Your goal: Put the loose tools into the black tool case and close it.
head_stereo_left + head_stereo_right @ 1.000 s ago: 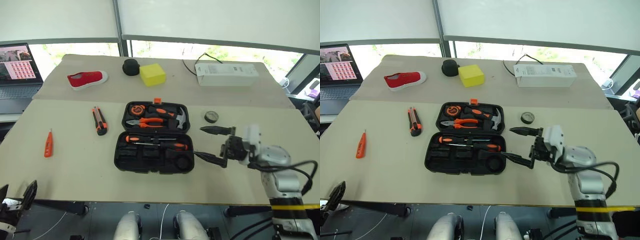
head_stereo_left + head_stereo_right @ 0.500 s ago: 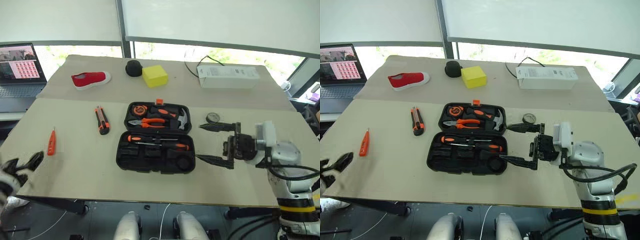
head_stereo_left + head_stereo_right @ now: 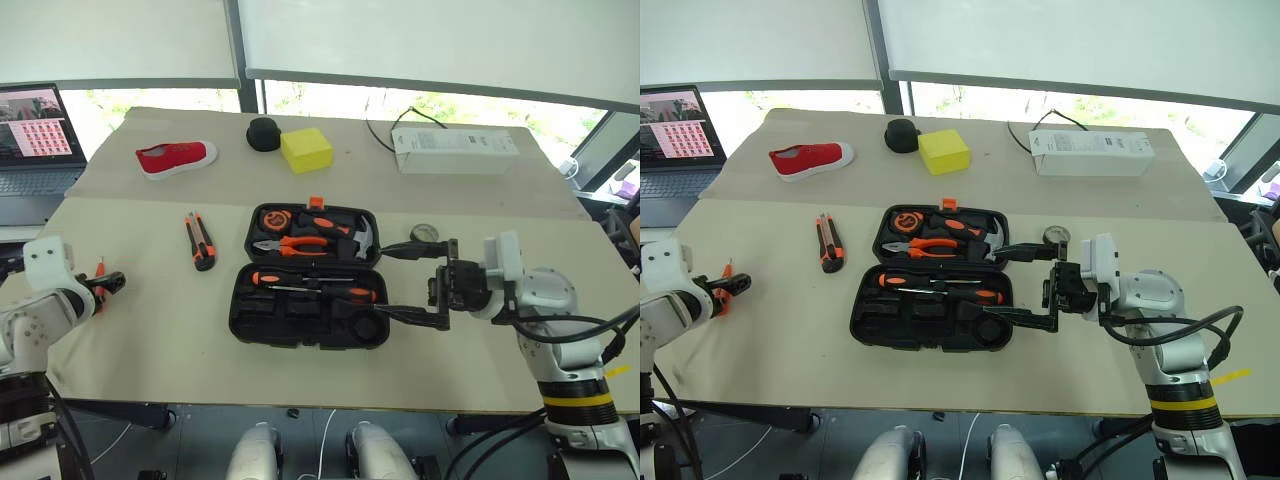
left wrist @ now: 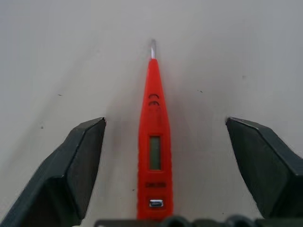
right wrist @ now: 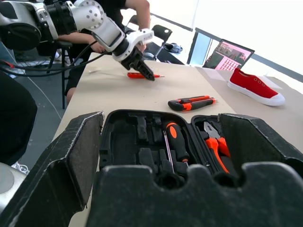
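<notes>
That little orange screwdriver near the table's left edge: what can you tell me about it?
The small orange tester screwdriver looks like glossy plastic, all orange, slim and tapering to a short bare metal tip. Its body carries a small grey display window, printed marks above it and a metal contact near the butt end. It lies flat on the beige table, well left of the black tool case and the utility knife. The left gripper is at it, one finger on each side, open, neither touching it.
</notes>
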Robot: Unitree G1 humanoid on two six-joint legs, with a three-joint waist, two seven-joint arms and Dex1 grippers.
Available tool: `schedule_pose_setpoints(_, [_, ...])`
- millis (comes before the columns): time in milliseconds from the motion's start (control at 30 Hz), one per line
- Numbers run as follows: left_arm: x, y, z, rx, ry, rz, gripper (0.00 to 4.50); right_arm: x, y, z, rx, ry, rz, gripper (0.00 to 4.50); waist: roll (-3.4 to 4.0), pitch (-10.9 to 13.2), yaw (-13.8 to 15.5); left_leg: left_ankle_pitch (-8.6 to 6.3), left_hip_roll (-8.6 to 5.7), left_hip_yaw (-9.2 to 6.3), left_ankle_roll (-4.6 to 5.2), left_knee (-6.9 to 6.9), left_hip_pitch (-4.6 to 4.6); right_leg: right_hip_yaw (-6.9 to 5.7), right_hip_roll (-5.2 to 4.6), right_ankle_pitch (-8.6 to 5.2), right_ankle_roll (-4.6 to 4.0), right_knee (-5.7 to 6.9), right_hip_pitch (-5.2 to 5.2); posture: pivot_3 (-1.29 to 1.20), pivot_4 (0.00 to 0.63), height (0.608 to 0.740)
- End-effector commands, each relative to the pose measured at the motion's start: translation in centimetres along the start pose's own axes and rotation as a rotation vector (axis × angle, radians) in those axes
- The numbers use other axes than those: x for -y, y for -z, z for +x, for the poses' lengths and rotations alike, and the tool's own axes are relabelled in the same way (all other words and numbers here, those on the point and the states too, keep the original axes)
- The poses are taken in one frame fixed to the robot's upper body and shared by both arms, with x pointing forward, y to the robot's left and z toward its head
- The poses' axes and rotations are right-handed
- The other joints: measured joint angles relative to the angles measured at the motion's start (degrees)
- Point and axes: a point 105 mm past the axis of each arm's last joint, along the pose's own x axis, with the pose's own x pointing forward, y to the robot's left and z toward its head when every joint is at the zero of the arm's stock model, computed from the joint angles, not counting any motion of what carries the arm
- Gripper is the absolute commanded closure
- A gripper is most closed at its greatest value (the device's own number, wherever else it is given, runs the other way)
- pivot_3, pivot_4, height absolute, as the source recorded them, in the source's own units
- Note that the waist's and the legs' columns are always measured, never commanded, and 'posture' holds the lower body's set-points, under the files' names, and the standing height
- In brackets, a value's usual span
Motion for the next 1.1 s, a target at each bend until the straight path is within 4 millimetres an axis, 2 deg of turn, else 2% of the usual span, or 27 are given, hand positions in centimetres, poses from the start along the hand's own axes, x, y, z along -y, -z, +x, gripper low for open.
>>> schedule_pose_setpoints(33, [-0.3, 1.2, 0.0, -0.059, -0.002, 0.042, 1.95, 0.3, -0.8, 0.0, 0.014, 0.009, -0.049, 0.0, 0.02, 0.0, 0.08, 0.0, 0.0, 0.01, 0.0, 0.0, 0.0, 0.0, -0.01, 0.0, 0.0, 0.01, 0.0, 0.0, 0.15, 0.74])
schedule_pose_setpoints(100, [-0.5, 1.5, 0.0, -0.061, -0.007, 0.031, 2.74, 0.3, -0.7, -0.1, 0.012, 0.012, -0.05, 0.0, 0.03, -0.01, 0.08, 0.0, 0.0, 0.02, 0.0, 0.0, 0.03, 0.0, -0.04, 0.0, 0.0, 0.01, 0.01, 0.0, 0.15, 0.74])
schedule_pose_setpoints(233, [-0.7, 1.3, 0.1, -0.022, 0.003, 0.022, 4.04, 0.3, -0.6, -0.2, 0.008, 0.017, -0.05, 0.0, 0.08, -0.02, 0.04, 0.0, 0.01, 0.01, 0.0, 0.0, 0.07, 0.01, -0.04, 0.0, 0.0, 0.03, 0.03, 0.0, 0.15, 0.74])
schedule_pose_setpoints(267, [-0.5, 0.6, 0.0, 0.03, 0.028, 0.023, 4.04, 0.3, -0.6, -0.2, 0.004, 0.019, -0.049, 0.0, 0.1, -0.03, 0.06, 0.0, 0.01, 0.01, 0.0, 0.0, 0.07, 0.01, -0.04, 0.0, 0.0, 0.02, 0.03, 0.0, 0.15, 0.74])
schedule_pose_setpoints(333, [0.9, -2.0, -0.7, 0.193, 0.141, 0.031, 4.04, 0.3, -0.5, -0.6, -0.008, 0.027, -0.049, 0.0, 0.11, -0.02, 0.16, 0.0, 0.0, 0.01, 0.0, 0.0, 0.07, 0.01, -0.05, 0.0, 0.0, 0.03, 0.03, 0.0, 0.15, 0.74])
schedule_pose_setpoints(433, [5.2, -6.2, -4.0, 0.446, 0.451, 0.169, 4.04, 0.3, -0.3, -1.8, -0.045, 0.061, -0.051, 0.0, -0.09, 0.06, 0.59, 0.03, 0.01, 0.0, -0.06, 0.0, -0.06, -0.05, -0.06, 0.0, -0.01, -0.01, 0.0, 0.0, 0.15, 0.74])
schedule_pose_setpoints(500, [8.0, -6.8, -5.9, 0.513, 0.631, 0.296, 4.04, 0.3, -0.2, -2.6, -0.068, 0.083, -0.049, 0.0, -0.12, 0.07, 0.91, 0.05, -0.01, -0.01, -0.1, 0.0, -0.19, -0.1, -0.13, 0.02, -0.01, -0.12, -0.04, 0.0, 0.15, 0.74])
schedule_pose_setpoints(533, [9.8, -6.8, -7.2, 0.543, 0.752, 0.381, 4.04, 0.2, -0.1, -3.1, -0.085, 0.097, -0.048, 0.0, -0.11, 0.07, 0.97, 0.05, 0.0, 0.0, -0.1, 0.0, -0.2, -0.1, -0.18, 0.03, 0.0, -0.19, -0.03, 0.0, 0.15, 0.74])
schedule_pose_setpoints(567, [11.9, -6.0, -8.6, 0.535, 0.898, 0.506, 4.04, 0.0, 0.0, -3.8, -0.112, 0.112, -0.045, 0.0, -0.1, 0.07, 1.18, 0.05, 0.01, 0.0, -0.1, -0.01, -0.21, -0.11, -0.2, 0.05, 0.03, -0.3, 0.0, 0.0, 0.15, 0.74])
schedule_pose_setpoints(633, [14.7, -4.1, -10.4, 0.475, 1.119, 0.71, 4.04, -0.4, 0.2, -5.0, -0.157, 0.132, -0.034, 0.0, 0.0, 0.06, 1.42, 0.03, -0.03, 0.03, -0.07, -0.07, -0.3, -0.16, -0.3, 0.06, 0.04, -0.46, 0.01, 0.0, 0.15, 0.74])
schedule_pose_setpoints(700, [16.5, -1.8, -11.1, 0.383, 1.272, 0.906, 4.04, -0.9, 0.4, -5.9, -0.192, 0.149, -0.015, 0.0, 0.22, 0.04, 1.41, -0.03, -0.1, 0.16, 0.04, -0.08, -0.3, -0.15, -0.41, 0.05, 0.05, -0.53, 0.01, 0.0, 0.15, 0.74])
schedule_pose_setpoints(767, [18.1, -0.6, -11.2, 0.336, 1.362, 1.036, 4.04, -1.4, 0.6, -6.6, -0.22, 0.164, 0.006, 0.0, 0.29, 0.05, 1.47, -0.04, -0.17, 0.24, 0.06, -0.08, -0.3, -0.11, -0.34, 0.05, 0.07, -0.55, 0.02, 0.0, 0.15, 0.74])
schedule_pose_setpoints(867, [20.3, 0.6, -10.0, 0.288, 1.396, 1.225, 4.04, -2.1, 1.2, -7.0, -0.266, 0.176, 0.035, 0.0, 0.3, 0.06, 1.27, -0.03, -0.07, 0.16, 0.08, -0.04, -0.38, -0.02, 0.01, 0.05, 0.12, -0.55, 0.02, 0.0, 0.15, 0.74])
schedule_pose_setpoints(967, [21.9, 1.2, -7.8, 0.24, 1.334, 1.384, 4.04, -2.8, 1.1, -6.5, -0.261, 0.182, 0.056, 0.0, 0.3, 0.06, 1.5, -0.01, -0.06, 0.11, 0.08, -0.01, -0.37, 0.01, 0.1, 0.04, 0.14, -0.51, 0.03, 0.0, 0.15, 0.74])
schedule_pose_setpoints(1100, [23.3, 1.6, -7.4, 0.205, 1.349, 1.428, 4.04, -3.0, 0.6, -5.7, -0.237, 0.202, 0.061, 0.0, 0.3, 0.07, 0.93, -0.01, -0.1, 0.11, 0.09, 0.03, -0.43, 0.13, 0.13, 0.04, 0.23, -0.53, -0.01, 0.0, 0.15, 0.74])
